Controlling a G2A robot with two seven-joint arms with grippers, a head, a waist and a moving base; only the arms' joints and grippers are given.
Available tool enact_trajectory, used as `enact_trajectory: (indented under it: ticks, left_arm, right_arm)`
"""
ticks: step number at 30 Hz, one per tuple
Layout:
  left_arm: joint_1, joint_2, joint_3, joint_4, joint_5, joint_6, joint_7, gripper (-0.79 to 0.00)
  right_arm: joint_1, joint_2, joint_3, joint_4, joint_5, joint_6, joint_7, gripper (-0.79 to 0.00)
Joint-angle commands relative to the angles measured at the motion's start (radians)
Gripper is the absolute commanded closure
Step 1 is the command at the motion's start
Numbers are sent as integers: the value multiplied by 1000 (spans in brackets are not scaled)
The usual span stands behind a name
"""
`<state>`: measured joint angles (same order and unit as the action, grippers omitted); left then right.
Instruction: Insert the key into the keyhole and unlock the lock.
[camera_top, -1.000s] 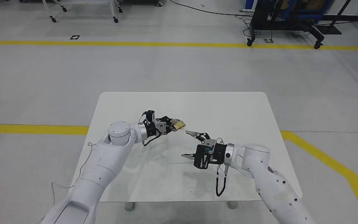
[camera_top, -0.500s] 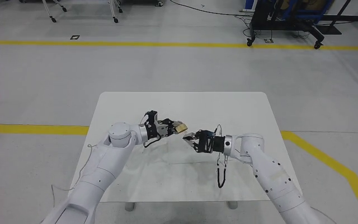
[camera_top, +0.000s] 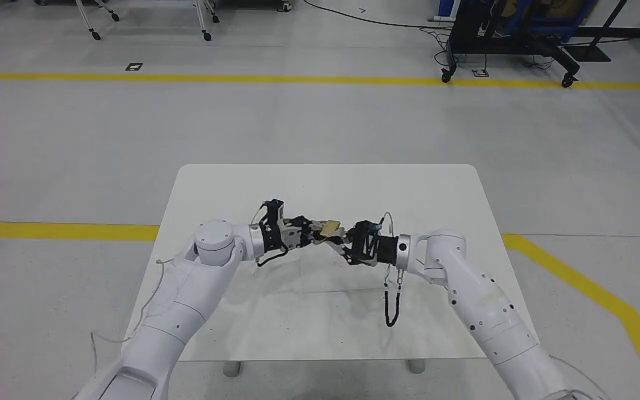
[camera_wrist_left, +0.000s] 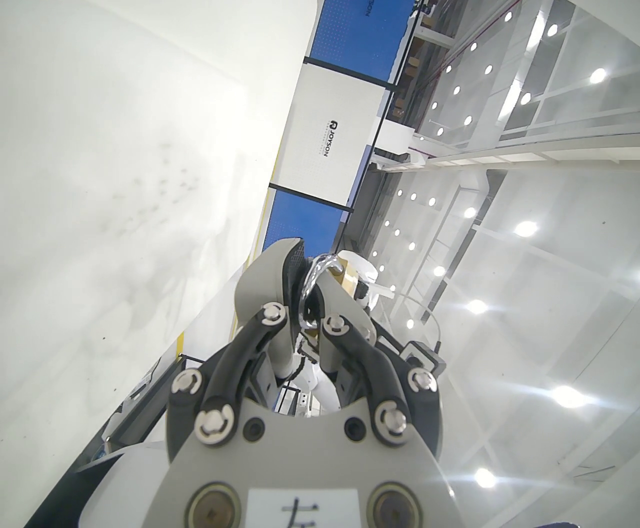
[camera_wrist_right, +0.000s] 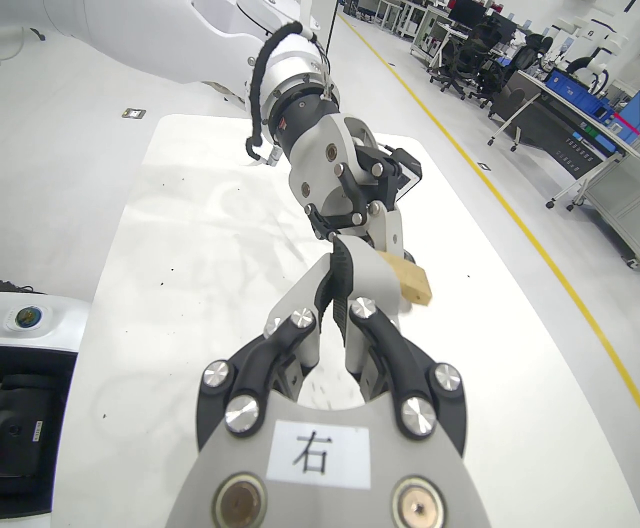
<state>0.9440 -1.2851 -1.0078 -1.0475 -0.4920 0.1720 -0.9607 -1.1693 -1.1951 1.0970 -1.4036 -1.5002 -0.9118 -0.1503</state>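
A brass padlock (camera_top: 325, 230) is held above the middle of the white table (camera_top: 420, 190) by my left gripper (camera_top: 311, 231). In the left wrist view that gripper (camera_wrist_left: 309, 274) is shut on the silver shackle (camera_wrist_left: 320, 262), with the brass body (camera_wrist_left: 350, 276) just beyond. My right gripper (camera_top: 346, 241) meets it from the other side, its tips almost at the padlock. Its fingers (camera_wrist_right: 342, 250) are pressed together, and I cannot make out a key between them. The padlock body (camera_wrist_right: 412, 282) sticks out beside those tips, below the left gripper (camera_wrist_right: 380, 235).
Both arms meet over the table's centre. A black cable (camera_top: 390, 300) hangs from the right forearm. Yellow floor lines (camera_top: 300, 78) run past the table, and carts and desks (camera_top: 520, 40) stand far behind.
One second ago the right gripper stood open, well above the table. It has since shut and moved over to the padlock. The left gripper shifted slightly with the padlock.
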Motion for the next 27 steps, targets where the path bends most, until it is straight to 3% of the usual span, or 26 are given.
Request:
enact_trajectory:
  ticks: [1,7,9,11,12,14,17,21,27]
  left_arm:
    - [-1,0,1,2,4,-2,9,0]
    - [14,5,-40,3,-22,-30,66,0]
    - [35,6,-55,-18,-38,-52,106,0]
    - [50,7,-59,-40,-33,-68,137,0]
    - [56,7,-58,-51,-22,-76,154,0]
    - [68,7,-56,-73,-4,-88,177,0]
    - [78,9,-57,-91,11,-89,191,0]
    - [90,13,-67,-106,22,-96,192,0]
    - [99,19,-76,-121,39,-102,165,0]
  right_arm:
    - [-1,2,0,3,-1,-4,-9,0]
    - [-45,19,19,-79,-69,-1,-68,0]
    - [-92,32,47,-160,-160,62,-105,-222]
    - [-155,45,75,-246,-280,179,-96,-360]
    - [-193,49,86,-294,-337,245,-79,-486]
    - [-258,57,98,-378,-437,337,-48,-566]
    - [-311,61,103,-436,-534,423,53,-560]
    - [-311,59,90,-456,-559,442,126,-388]
    - [-273,53,47,-449,-616,438,221,-348]
